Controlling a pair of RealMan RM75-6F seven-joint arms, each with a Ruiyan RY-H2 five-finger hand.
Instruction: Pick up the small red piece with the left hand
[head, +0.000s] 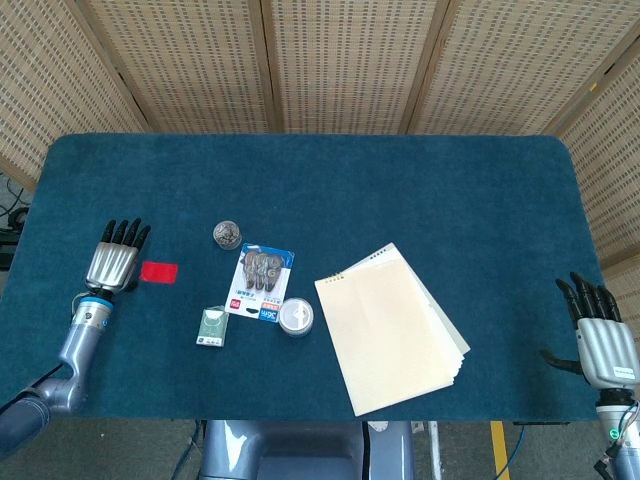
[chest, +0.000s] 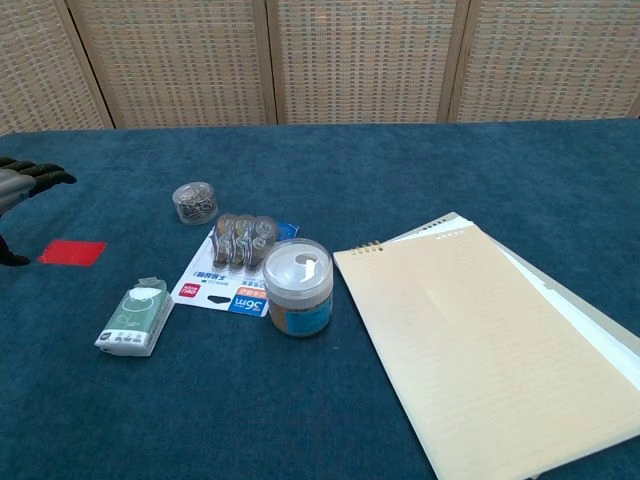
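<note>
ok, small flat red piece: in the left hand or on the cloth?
On the cloth. The small flat red piece lies flat beside the open left hand, ungripped.

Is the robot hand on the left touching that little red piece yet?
Not yet. In the head view the left robot hand is just short of the red piece's edge; the chest view shows only fingertips at the frame edge.

Bare cloth lies between left hand (head: 116, 262) and red piece (head: 158, 271).
</note>
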